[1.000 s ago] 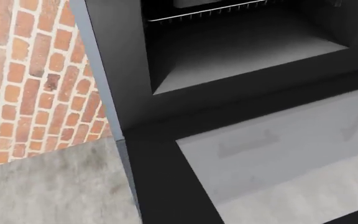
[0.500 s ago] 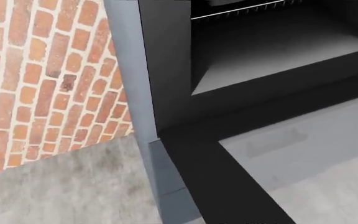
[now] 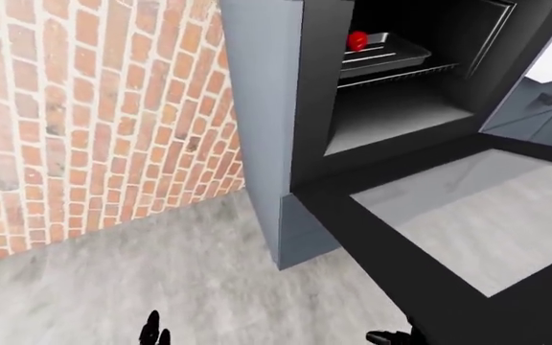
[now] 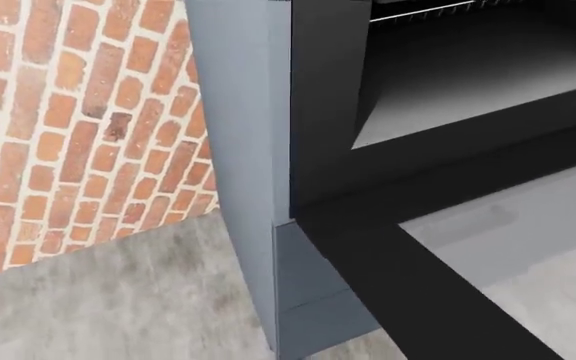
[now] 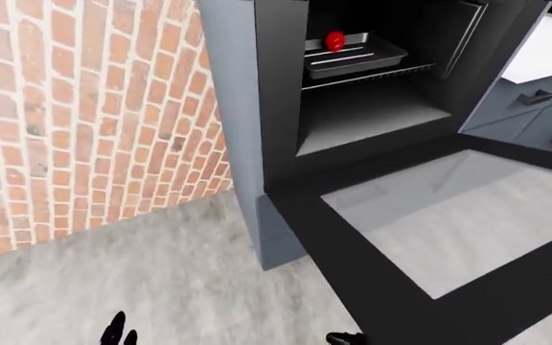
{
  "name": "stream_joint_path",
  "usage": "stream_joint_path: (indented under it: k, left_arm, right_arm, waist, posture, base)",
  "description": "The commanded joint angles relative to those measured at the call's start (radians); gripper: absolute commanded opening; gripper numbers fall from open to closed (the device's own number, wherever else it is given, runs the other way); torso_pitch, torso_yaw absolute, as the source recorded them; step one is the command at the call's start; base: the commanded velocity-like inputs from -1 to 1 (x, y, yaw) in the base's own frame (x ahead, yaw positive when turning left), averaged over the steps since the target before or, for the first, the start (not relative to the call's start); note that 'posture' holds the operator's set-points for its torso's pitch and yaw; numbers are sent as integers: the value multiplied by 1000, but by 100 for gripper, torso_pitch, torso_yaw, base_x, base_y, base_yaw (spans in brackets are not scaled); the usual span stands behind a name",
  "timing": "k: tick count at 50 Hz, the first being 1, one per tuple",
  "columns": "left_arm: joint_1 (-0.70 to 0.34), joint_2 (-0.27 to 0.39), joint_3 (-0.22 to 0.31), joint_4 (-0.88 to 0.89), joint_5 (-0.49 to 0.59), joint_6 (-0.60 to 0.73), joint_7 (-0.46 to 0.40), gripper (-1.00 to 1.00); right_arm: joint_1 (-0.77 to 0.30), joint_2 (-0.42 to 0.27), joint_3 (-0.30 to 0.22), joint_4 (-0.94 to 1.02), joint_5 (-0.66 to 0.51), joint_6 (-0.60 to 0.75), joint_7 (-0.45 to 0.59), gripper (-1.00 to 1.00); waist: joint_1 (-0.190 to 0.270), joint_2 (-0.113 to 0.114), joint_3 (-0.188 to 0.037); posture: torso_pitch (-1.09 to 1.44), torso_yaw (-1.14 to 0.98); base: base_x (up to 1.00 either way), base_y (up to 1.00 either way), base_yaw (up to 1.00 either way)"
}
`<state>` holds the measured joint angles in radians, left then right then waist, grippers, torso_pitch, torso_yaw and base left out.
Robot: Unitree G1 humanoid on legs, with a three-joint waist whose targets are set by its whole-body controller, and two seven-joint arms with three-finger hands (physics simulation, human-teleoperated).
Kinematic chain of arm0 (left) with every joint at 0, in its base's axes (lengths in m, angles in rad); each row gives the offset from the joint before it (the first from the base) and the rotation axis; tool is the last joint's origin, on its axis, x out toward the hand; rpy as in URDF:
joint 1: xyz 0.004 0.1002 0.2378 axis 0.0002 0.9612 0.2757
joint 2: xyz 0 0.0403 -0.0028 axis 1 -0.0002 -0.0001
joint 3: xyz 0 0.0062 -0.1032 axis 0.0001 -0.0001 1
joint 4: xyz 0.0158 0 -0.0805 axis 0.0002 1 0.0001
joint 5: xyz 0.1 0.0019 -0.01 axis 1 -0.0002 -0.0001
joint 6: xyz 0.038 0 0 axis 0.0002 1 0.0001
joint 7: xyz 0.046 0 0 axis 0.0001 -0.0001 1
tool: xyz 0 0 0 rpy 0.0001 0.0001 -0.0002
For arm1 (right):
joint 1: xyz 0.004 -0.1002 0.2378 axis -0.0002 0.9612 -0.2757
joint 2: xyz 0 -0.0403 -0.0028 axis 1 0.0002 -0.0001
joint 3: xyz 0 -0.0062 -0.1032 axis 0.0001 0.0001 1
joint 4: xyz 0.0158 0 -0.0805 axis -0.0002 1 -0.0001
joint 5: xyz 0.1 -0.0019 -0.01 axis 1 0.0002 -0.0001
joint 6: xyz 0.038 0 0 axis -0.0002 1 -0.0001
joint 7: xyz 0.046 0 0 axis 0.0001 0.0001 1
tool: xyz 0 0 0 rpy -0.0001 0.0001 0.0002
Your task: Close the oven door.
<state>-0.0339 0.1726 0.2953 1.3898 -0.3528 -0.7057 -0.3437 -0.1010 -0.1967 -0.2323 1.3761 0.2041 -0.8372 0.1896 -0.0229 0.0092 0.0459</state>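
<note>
Only dark fingertips are showing at the bottom edge of the eye views: the left hand [image 3: 153, 332] is appearing as two glossy black, rounded, tapering prongs, and the right hand [image 3: 388, 336] as a blunt black tip, both without visible markings

three head cameras looking steeply down, head view closest, cropped on the oven [image 4: 328, 97] corner and open door [image 4: 438, 292], eye pair wider, nearly alike, both taking in brick wall [image 3: 84, 122], floor [image 5: 161, 273], oven cavity and door glass
</note>
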Motion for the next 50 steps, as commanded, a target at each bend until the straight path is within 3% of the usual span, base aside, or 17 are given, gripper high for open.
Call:
stream_joint_path:
  k: [1, 5, 7, 13, 15, 17, 21, 26, 27, 28, 29, 33, 35, 37, 38, 43, 50]
  left_arm:
    - [0, 4, 2, -8, -5, -22, -1, 100]
    - [1, 3, 1, -8, -3, -23, 0, 100]
    - [1, 3, 1, -8, -2, -23, 1, 100]
    - [1, 2, -1, -8, 0, -22, -1, 100]
    - [1, 2, -2, -8, 2, -23, 0, 100]
    - [1, 2, -2, -8, 2, -23, -1, 100]
    - [1, 3, 0, -8, 3, -22, -3, 100]
    - [3, 3, 0, -7, 5, -21, -4, 100]
    - [3, 3, 1, -8, 5, -21, -5, 100]
    - [3, 3, 1, -8, 5, -22, -5, 100]
    - [4, 2, 0, -8, 5, -23, -5, 100]
    - [4, 2, 0, -8, 5, -23, -4, 100]
    - [3, 1, 0, -8, 5, -23, -4, 100]
    - [5, 0, -2, -9, 5, -25, -3, 100]
    - [4, 1, -2, -8, 5, -24, -3, 100]
    - [3, 2, -2, -8, 3, -22, -4, 100]
    - [1, 3, -1, -8, 4, -21, -4, 100]
  right_arm:
    - [-7, -11, 16, -12, -38, -41, -25, 100]
    - [-10, -11, 21, -14, -72, -31, -52, 100]
    - [-1, -13, 42, -12, -137, -129, -127, 100]
    - [-7, -17, 40, -9, -184, -134, -155, 100]
    - [-8, -14, 16, -9, -150, -108, -108, 100]
    - [-11, -14, 12, -9, -148, -102, -130, 100]
    - [-17, -2, -12, -13, -81, -91, -41, 100]
    - [-12, -1, -4, -16, -64, -76, -45, 100]
    - [-10, 0, 2, -15, -66, -77, -48, 100]
    - [-10, 0, 2, -16, -65, -77, -47, 100]
    - [-9, 1, 3, -16, -64, -76, -48, 100]
    - [-9, 1, 5, -18, -53, -71, -41, 100]
    - [-10, 0, 4, -18, -44, -66, -31, 100]
    - [-13, -1, 3, -18, -37, -63, -23, 100]
    - [-14, -1, 3, -18, -37, -63, -24, 100]
    - [-17, -1, 0, -16, -28, -57, -14, 100]
    - [-16, 0, 2, -18, -22, -56, -8, 100]
  waist:
    - [2, -11, -11]
    - [6, -33, -13]
    - [15, -25, -23]
    - [18, -24, -33]
    - [18, -25, -36]
    - [19, -26, -38]
    - [20, -26, -39]
    - [20, -25, -38]
    - [11, -23, -55]
    - [10, -24, -39]
    - [10, -24, -40]
    - [8, -11, -28]
    - [10, 16, -25]
    - [20, 62, -12]
    - [16, 32, -22]
    - [19, 34, -31]
    - [13, -26, -28]
  posture:
    - [0, 0]
    - [0, 0]
    - [0, 0]
    - [0, 0]
    - [0, 0]
    - [0, 0]
    - [0, 0]
    - [0, 0]
    - [0, 0]
    - [0, 0]
    - [0, 0]
    - [0, 0]
    - [0, 0]
    - [0, 0]
    - [0, 0]
    - [0, 0]
    - [0, 0]
  base:
    - [0, 0, 0]
    - [0, 0, 0]
    - [0, 0, 0]
    - [0, 0, 0]
    - [0, 0, 0]
    - [0, 0, 0]
    - [0, 0, 0]
    - [0, 0, 0]
    - [0, 0, -27]
    - [-13, 0, -51]
    - [-21, 0, -63]
    - [-22, 0, -68]
    - [-21, 0, -66]
    - [-22, 0, -66]
    - [-23, 0, -66]
    - [-22, 0, -57]
    - [-22, 0, -50]
